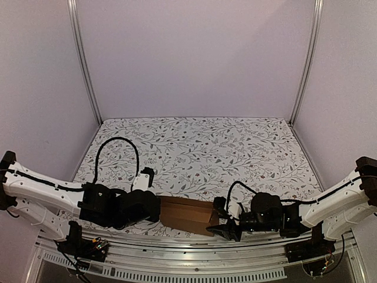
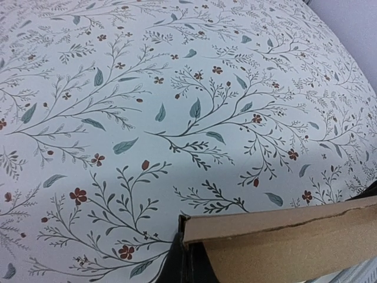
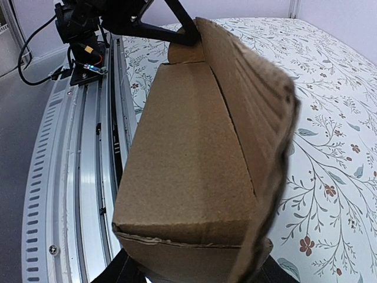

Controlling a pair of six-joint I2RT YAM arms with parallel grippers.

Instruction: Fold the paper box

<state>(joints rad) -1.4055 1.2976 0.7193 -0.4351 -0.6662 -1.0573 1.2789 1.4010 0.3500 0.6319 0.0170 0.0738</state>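
The paper box [image 1: 185, 215] is a small oblong of plain brown cardboard, held between my two grippers near the table's front edge. My left gripper [image 1: 155, 208] is shut on a thin cardboard edge at the box's left end. In the left wrist view its black fingers [image 2: 191, 262] pinch that corner of the box [image 2: 294, 239]. My right gripper [image 1: 222, 224] is closed across the right end. The box [image 3: 188, 153] fills the right wrist view, a long side flap [image 3: 259, 130] stands loose, and dark fingers [image 3: 121, 271] show at both bottom corners.
A flowered cloth [image 1: 200, 147] covers the table, which has white walls on three sides. A slotted aluminium rail [image 1: 188, 259] runs along the near edge just in front of the box, also visible in the right wrist view as the rail [image 3: 70, 177]. The left arm's base [image 3: 79, 29] sits on it.
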